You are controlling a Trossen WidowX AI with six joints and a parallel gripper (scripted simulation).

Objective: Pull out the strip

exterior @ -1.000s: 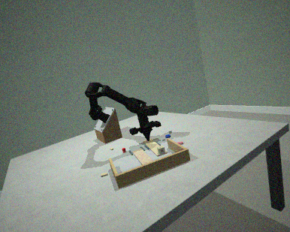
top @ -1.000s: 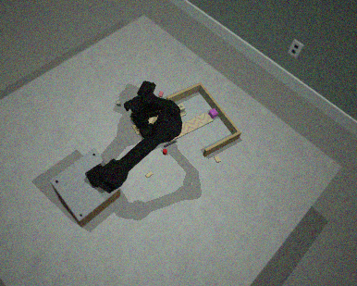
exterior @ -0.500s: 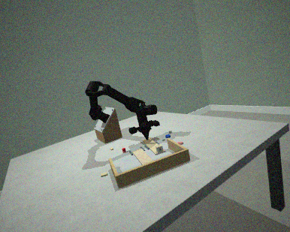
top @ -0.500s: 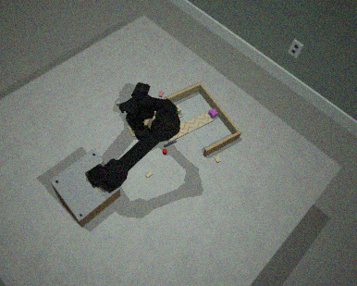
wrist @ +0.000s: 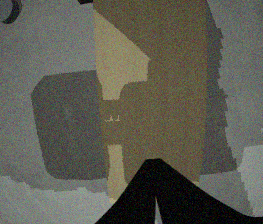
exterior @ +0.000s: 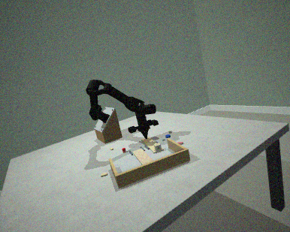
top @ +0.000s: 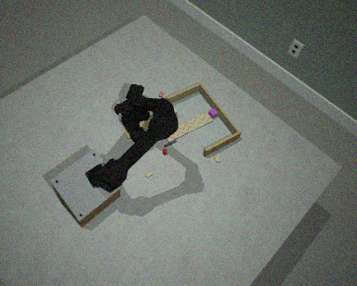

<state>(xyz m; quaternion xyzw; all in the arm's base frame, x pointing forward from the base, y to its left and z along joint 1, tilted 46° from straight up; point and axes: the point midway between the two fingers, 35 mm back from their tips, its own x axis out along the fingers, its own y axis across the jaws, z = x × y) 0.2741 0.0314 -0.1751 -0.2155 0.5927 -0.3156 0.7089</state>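
The exterior view shows a pale cube (exterior: 157,147) right of the frame's centre, inside the open side of a wooden tray (exterior: 152,167) (top: 223,143), near the inner end of a tan strip (exterior: 149,145) (top: 145,125) (wrist: 166,110). Its label is too small to read, and whether it rests on that strip I cannot tell. The gripper (exterior: 146,137) (wrist: 152,166) is closed, nothing visibly between its fingers, its tips down at the strip. A patterned strip (exterior: 142,156) (top: 190,127) also lies in the tray, a purple cube (top: 213,113) at its upper-right end in the top view.

The tray has straight, wood-coloured walls on three sides. The nearer strip looks flat and smooth, partly shadowed in the wrist view.

Only the exterior view shows the pale cube and a blue disc (exterior: 167,136); the purple cube appears only from the top. Both show a small red piece (top: 165,152) (exterior: 124,149).
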